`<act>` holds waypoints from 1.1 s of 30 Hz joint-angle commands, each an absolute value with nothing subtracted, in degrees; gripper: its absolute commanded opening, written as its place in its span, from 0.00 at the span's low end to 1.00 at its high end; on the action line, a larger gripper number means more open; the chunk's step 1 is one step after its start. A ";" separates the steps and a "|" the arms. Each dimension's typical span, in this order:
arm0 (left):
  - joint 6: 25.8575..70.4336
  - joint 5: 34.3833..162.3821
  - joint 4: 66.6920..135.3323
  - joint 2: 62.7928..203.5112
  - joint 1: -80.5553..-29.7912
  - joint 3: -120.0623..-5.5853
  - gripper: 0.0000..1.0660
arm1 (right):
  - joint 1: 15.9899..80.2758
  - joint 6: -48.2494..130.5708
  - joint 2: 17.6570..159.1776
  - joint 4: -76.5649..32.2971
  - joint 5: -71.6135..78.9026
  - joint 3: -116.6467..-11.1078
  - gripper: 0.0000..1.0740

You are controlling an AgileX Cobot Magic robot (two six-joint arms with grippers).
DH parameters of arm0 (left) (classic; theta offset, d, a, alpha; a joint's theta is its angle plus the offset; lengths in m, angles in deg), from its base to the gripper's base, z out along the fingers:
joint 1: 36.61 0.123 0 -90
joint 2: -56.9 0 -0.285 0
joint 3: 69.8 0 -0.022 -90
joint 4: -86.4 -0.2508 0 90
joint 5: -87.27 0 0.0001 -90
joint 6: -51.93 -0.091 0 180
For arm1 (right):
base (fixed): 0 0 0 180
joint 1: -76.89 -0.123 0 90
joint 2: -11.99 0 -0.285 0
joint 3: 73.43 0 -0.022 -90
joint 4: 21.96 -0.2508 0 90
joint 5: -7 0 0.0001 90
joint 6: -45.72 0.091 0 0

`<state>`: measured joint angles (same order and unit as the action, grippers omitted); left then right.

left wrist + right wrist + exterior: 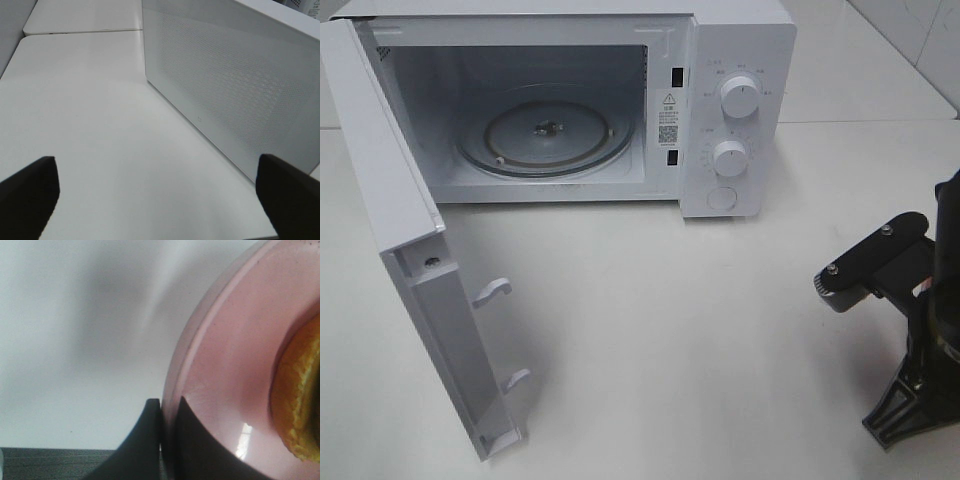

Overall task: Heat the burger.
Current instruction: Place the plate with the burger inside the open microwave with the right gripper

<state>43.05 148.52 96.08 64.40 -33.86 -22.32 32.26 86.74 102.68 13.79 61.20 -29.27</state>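
The burger [300, 400] shows only as a yellow-brown edge on a pink plate [235, 355] in the right wrist view. My right gripper [167, 402] is shut on that plate's rim, one finger on each side of it. In the exterior view the plate and burger are out of frame, and only the right arm [910, 300] shows at the right edge. The white microwave [740, 60] stands at the back with its door [390, 200] swung wide to the left and a bare glass turntable [545, 135] inside. My left gripper [155, 160] is open over the table beside the door's outer face [235, 85].
Two white knobs [738, 98] [729, 157] and a round button [722, 198] sit on the microwave's right panel. The open door juts toward the table's front left, with its latch hooks [492, 291] sticking out. White tabletop [670, 330] stretches between door and right arm.
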 commanded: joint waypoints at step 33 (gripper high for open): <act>43.33 148.75 96.43 63.42 -33.74 -22.20 0.94 | 13.87 83.82 97.13 16.20 70.82 -28.41 0.00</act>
